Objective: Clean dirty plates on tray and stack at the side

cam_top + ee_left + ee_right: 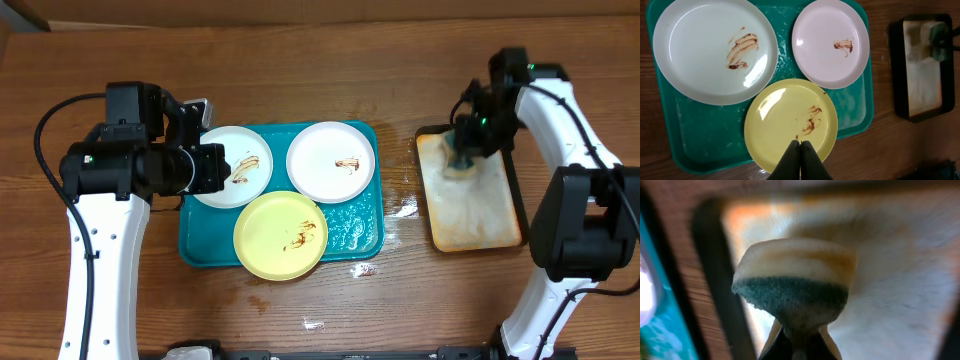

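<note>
The teal tray [198,250] holds three plates, each with a brown smear. These are a white plate [232,166] at left, a white plate [330,160] at right and a pale yellow plate [280,235] in front. My left gripper [800,144] is shut and empty, held above the tray [705,135]. Its fingertips show over the near edge of the yellow plate [785,120]. My right gripper [799,335] is shut on a yellow sponge [795,280] with a green scouring side, over the small black-rimmed tray [520,200].
The black-rimmed tray [920,75] with a stained beige inside lies right of the teal tray. Water drops lie on the wooden table between the two trays [405,210] and in front of the teal tray [365,268].
</note>
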`<state>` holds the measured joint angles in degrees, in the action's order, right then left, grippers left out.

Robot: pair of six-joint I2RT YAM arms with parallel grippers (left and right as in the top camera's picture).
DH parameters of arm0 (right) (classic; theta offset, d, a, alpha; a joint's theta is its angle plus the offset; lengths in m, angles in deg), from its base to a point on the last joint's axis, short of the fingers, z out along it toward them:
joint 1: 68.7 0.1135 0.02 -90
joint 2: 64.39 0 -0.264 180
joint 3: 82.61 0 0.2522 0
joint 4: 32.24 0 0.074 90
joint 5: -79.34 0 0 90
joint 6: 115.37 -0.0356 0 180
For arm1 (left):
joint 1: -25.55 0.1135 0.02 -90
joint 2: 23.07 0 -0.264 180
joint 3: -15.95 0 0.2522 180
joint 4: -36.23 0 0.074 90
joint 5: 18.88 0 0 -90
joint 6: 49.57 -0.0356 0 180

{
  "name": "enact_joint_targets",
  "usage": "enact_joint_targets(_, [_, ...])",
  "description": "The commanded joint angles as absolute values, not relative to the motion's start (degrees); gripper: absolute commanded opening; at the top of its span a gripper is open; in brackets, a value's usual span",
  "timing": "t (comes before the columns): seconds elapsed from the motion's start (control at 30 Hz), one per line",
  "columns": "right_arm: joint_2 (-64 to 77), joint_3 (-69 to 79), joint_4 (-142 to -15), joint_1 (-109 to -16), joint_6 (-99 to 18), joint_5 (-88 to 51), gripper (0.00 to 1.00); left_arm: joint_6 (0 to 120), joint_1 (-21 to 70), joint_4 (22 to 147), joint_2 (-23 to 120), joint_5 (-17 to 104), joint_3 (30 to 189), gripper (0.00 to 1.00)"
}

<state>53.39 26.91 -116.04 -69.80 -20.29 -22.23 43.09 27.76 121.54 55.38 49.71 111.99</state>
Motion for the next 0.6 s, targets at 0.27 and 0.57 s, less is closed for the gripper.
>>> enact_joint_targets(0.27, [49.9, 31.5, -119.2, -70.0, -25.4, -21.8, 0.04, 43.2, 27.4, 120.6, 57.4, 56.7, 112.3, 0.04])
enact_joint_targets(0.57, [49.9, 31.5, -123.3, -70.0, -25.7, -21.9, 0.04, 35.2, 24.1, 114.7, 67.0, 45.9, 112.2, 0.15])
